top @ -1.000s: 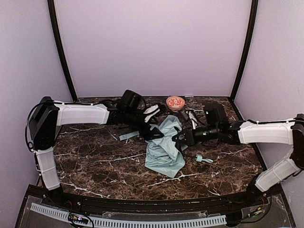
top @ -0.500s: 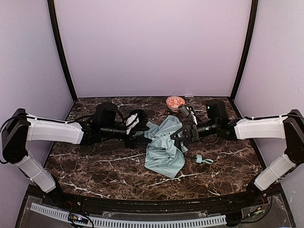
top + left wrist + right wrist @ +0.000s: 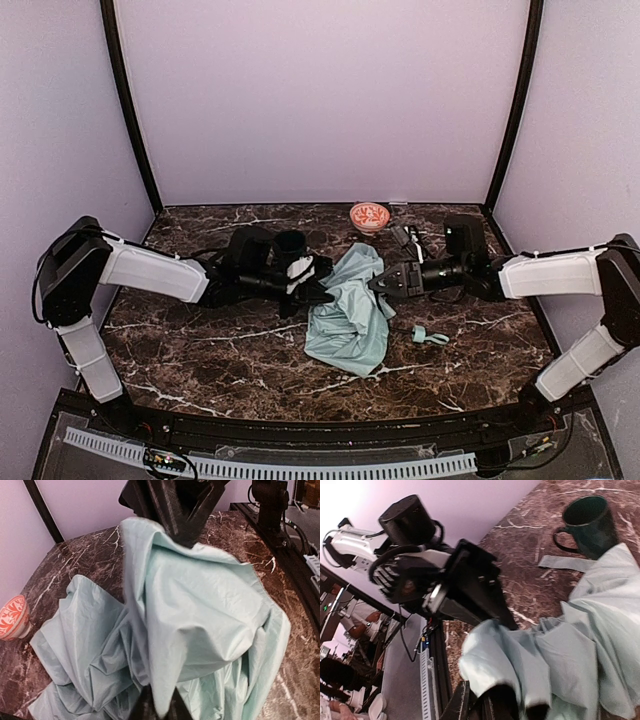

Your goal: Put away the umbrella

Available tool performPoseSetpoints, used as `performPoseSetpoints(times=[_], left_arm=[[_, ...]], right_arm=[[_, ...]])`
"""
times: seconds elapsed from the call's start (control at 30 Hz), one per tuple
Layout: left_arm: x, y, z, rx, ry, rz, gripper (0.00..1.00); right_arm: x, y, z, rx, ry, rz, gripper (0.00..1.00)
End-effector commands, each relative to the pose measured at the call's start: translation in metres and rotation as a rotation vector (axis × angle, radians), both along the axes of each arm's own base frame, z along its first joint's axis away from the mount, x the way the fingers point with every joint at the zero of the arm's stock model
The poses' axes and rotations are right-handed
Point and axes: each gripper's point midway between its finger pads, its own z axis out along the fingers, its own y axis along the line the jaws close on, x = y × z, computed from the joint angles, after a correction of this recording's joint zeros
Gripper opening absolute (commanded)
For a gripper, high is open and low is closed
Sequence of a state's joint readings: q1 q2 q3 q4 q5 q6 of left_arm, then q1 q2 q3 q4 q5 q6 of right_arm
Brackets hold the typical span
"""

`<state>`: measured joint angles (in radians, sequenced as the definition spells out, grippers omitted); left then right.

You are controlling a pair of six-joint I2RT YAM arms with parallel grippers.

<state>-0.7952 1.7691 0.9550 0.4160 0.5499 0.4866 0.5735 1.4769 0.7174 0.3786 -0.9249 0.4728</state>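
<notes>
Dark marble table (image 3: pixel 190 345) has the umbrella (image 3: pixel 348 320) in its middle, a crumpled heap lying far to near. The left gripper (image 3: pixel 318 288), nearly closed, pinches a fold on its left edge. The right gripper (image 3: pixel 380 284) pinches the right edge the same way. The umbrella's small handle (image 3: pixel 430 335) lies nearer the right gripper.

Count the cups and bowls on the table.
2: a dark green mug left of the umbrella, a red patterned bowl behind it. The umbrella may hide more.

Pale lilac walls (image 3: pixel 320 100); dark brown marble tabletop (image 3: pixel 200 350).
</notes>
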Motion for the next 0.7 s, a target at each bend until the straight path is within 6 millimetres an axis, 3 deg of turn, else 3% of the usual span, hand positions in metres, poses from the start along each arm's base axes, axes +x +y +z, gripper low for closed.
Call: performPoseSetpoints(times=[0.0, 0.13, 0.27, 0.33, 0.43, 0.5, 0.67], left_arm=[[-0.01, -0.005, 0.017, -0.034, -0.022, -0.065, 0.0], [-0.012, 0.0, 0.01, 0.007, -0.015, -0.062, 0.0], [-0.007, 0.001, 0.008, 0.031, -0.004, -0.039, 0.0], [-0.004, -0.001, 0.009, 0.045, 0.009, -0.027, 0.0], [-0.001, -0.002, 0.009, 0.058, 0.018, -0.016, 0.0], [0.0, -0.002, 0.009, 0.061, 0.015, -0.016, 0.0], [0.004, -0.003, 0.005, 0.105, 0.051, -0.006, 0.0]], right_arm=[[0.034, -0.047, -0.029, -0.197, -0.02, -0.231, 0.11], [0.056, -0.111, -0.044, -0.379, -0.018, -0.441, 0.11], [0.052, -0.138, -0.042, -0.49, -0.051, -0.507, 0.14], [0.04, -0.127, -0.033, -0.476, -0.072, -0.463, 0.19], [-0.002, -0.077, -0.002, -0.328, -0.21, -0.282, 0.36], [-0.02, -0.056, 0.007, -0.23, -0.246, -0.235, 0.48], [-0.023, -0.027, -0.01, -0.175, -0.171, -0.189, 0.59]])
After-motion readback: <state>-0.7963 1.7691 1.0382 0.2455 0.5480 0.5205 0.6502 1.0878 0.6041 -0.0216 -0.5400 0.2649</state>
